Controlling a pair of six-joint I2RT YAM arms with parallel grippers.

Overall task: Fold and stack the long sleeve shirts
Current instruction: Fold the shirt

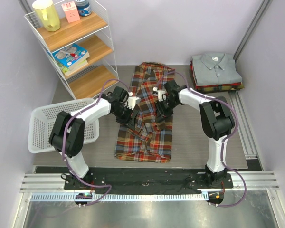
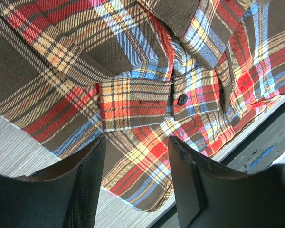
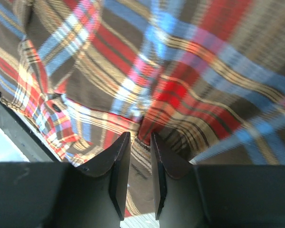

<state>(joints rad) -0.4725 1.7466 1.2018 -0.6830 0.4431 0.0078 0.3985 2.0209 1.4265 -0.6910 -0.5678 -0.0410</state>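
On the grey bench [image 1: 194, 152] the plaid flannel shirt [image 1: 145, 135] lies lengthwise in the middle. The stack of folded shirts [image 1: 216, 71] (grey collared one on top) sits far right. The left end effector [image 2: 137, 142] stands wide over the plaid; the right end effector [image 3: 140, 137] is narrow, pinching a ridge of it.

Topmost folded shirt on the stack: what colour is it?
The topmost folded shirt is plain grey, best seen in the top external view.
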